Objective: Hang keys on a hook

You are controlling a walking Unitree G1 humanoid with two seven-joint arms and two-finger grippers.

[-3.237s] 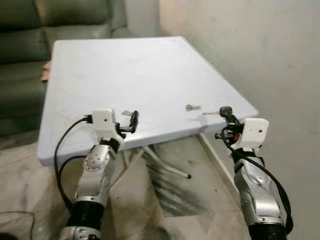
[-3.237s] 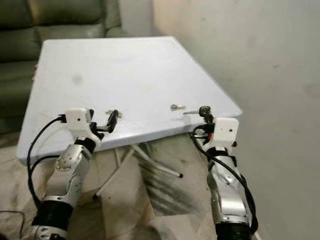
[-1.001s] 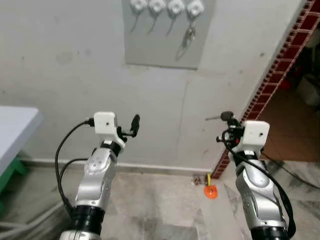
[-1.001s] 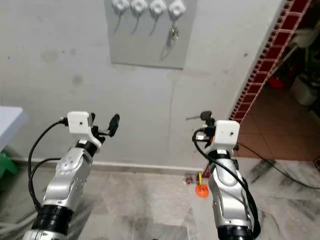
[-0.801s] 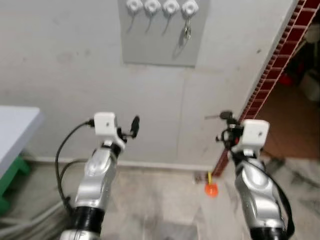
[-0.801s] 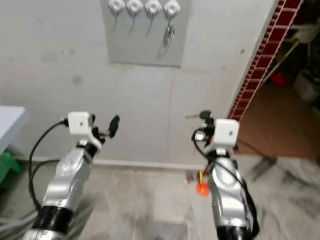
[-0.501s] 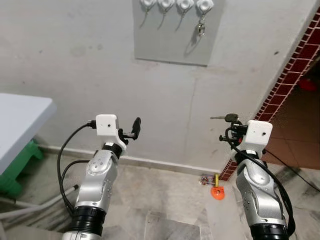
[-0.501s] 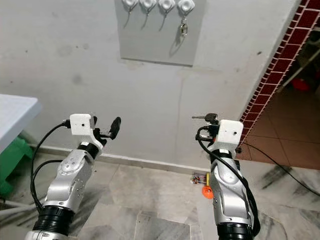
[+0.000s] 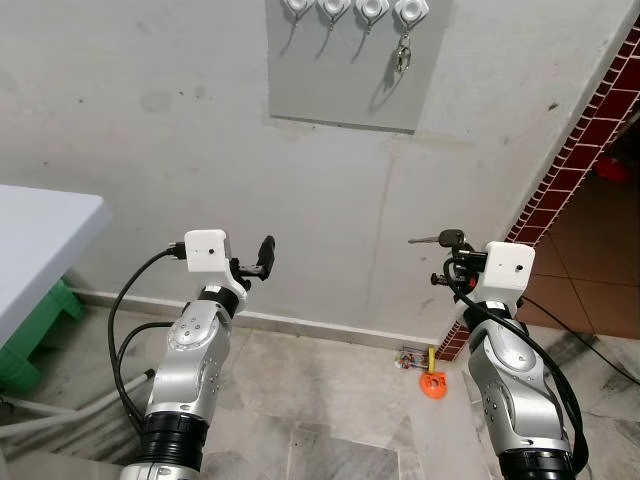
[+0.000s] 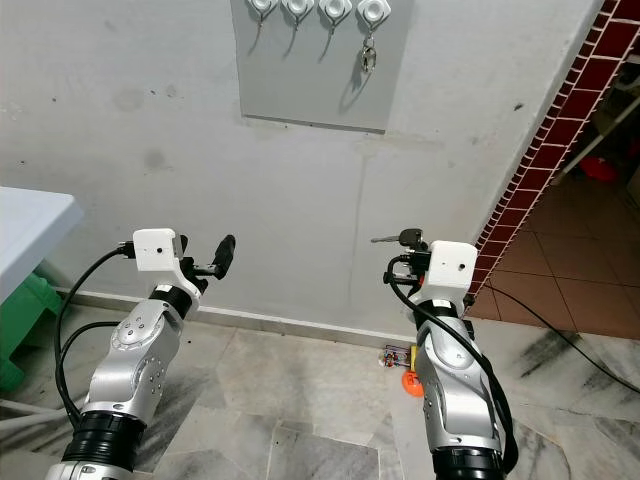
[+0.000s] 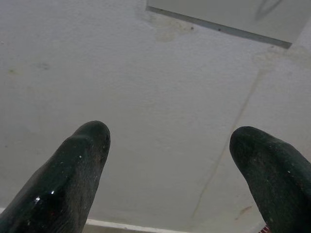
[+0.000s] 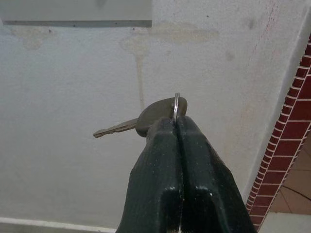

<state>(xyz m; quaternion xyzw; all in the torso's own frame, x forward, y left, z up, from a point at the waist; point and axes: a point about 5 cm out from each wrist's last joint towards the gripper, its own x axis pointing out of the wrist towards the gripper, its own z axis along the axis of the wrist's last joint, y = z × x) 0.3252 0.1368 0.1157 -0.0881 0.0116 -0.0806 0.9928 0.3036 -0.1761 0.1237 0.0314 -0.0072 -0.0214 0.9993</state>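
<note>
Both arms sit slightly lower than half a second ago, while the wall ahead looks much the same. Across the scene runs the rough off-white plastered wall (image 9: 150,120), and high on it hangs a flat grey rectangular hook board (image 9: 345,85) with four white hooks (image 10: 318,8); a small bunch of metal keys (image 9: 402,55) already dangles from the rightmost one. At the left edge juts the corner of a pale blue-white table (image 9: 40,240). The head views show the right gripper (image 9: 452,243) raised well below the board; the right wrist view shows its fingers pressed together on the ring of a black-headed key (image 12: 146,119), blade pointing sideways. Fingers spread wide, the left gripper (image 11: 167,160) holds nothing.
</note>
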